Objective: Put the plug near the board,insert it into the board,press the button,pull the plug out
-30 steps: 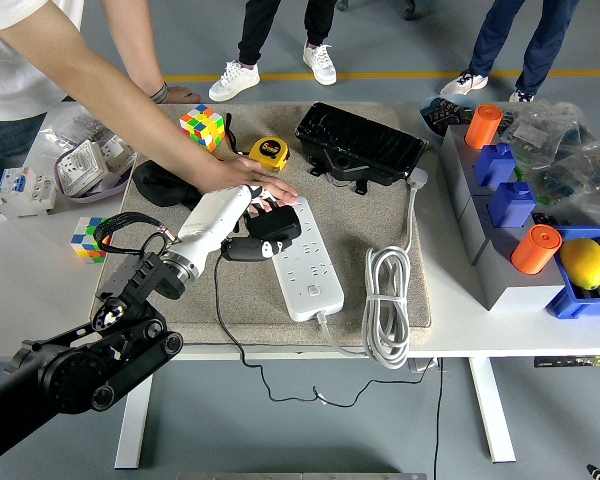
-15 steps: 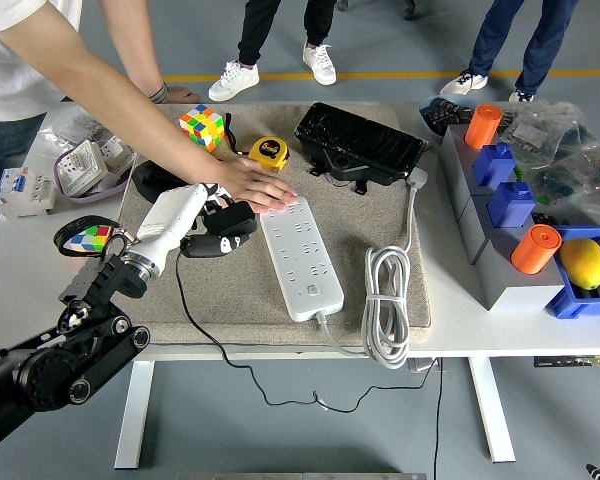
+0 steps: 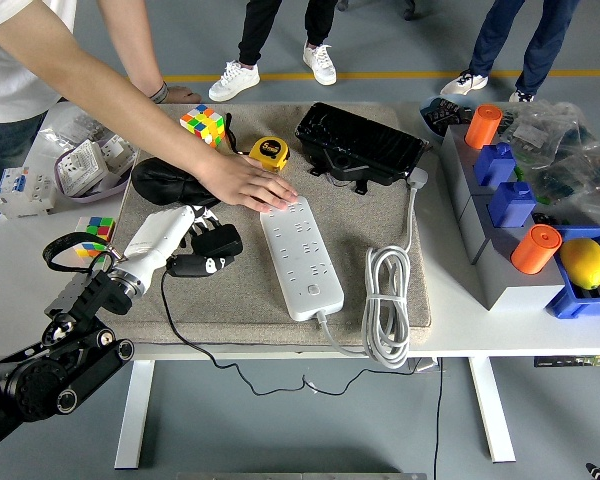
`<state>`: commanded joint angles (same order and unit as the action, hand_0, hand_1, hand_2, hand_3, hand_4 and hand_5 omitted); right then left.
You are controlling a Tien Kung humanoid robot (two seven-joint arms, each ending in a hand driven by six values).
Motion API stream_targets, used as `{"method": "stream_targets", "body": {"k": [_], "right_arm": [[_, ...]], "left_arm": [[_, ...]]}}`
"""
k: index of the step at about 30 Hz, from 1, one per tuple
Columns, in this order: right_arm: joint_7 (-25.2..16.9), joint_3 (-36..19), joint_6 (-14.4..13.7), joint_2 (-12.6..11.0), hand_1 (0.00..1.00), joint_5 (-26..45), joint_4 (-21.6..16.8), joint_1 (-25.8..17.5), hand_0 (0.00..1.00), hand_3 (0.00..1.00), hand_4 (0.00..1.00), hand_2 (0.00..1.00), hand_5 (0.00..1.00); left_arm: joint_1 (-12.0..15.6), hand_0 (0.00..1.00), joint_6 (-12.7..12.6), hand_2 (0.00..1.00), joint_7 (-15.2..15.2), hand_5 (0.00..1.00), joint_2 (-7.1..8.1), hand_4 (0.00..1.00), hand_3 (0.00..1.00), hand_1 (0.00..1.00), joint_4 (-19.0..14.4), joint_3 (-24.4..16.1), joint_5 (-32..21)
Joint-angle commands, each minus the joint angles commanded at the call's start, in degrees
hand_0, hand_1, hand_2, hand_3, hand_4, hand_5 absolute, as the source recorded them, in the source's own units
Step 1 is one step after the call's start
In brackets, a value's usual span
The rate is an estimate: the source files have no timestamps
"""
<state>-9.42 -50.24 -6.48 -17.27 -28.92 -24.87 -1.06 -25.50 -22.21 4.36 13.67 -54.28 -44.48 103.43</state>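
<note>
The left robot hand (image 3: pixel 195 235) grips the black plug (image 3: pixel 212 246) beside the power strip (image 3: pixel 300 250), which a person's hand (image 3: pixel 248 186) steadies; no lettering is legible.

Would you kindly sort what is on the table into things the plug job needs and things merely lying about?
Job:
black plug, in the left hand
white power strip, held down by a person's hand

Lying about:
Rubik's cube
yellow tape measure
black case
lemon
orange cylinders
</note>
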Motion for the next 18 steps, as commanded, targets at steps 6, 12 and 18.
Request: {"method": "stream_targets", "body": {"k": [6, 12, 18], "right_arm": [[0.02, -0.22, 0.01, -0.03, 0.594, -0.23, -0.23, -0.01, 0.603, 0.549, 0.784, 0.547, 0.269], [0.04, -0.34, 0.01, 0.01, 0.593, -0.25, -0.22, -0.03, 0.603, 0.549, 0.786, 0.548, 0.270], [0.04, -0.33, 0.05, 0.01, 0.594, -0.28, -0.28, -0.01, 0.603, 0.549, 0.786, 0.547, 0.270]], "left_arm": [[0.21, 0.358, 1.51, 0.515, 0.07, 0.213, 0.20, 0.800, 0.560, 0.481, 0.32, -0.39, -0.51], [0.31, 0.400, 2.56, 0.543, 0.24, 0.286, 0.25, 0.921, 0.580, 0.516, 0.01, -0.77, -0.50], [0.63, 0.449, 2.87, 0.582, 0.46, 0.352, 0.34, 0.998, 0.621, 0.589, 0.07, -1.68, 0.10]]}}
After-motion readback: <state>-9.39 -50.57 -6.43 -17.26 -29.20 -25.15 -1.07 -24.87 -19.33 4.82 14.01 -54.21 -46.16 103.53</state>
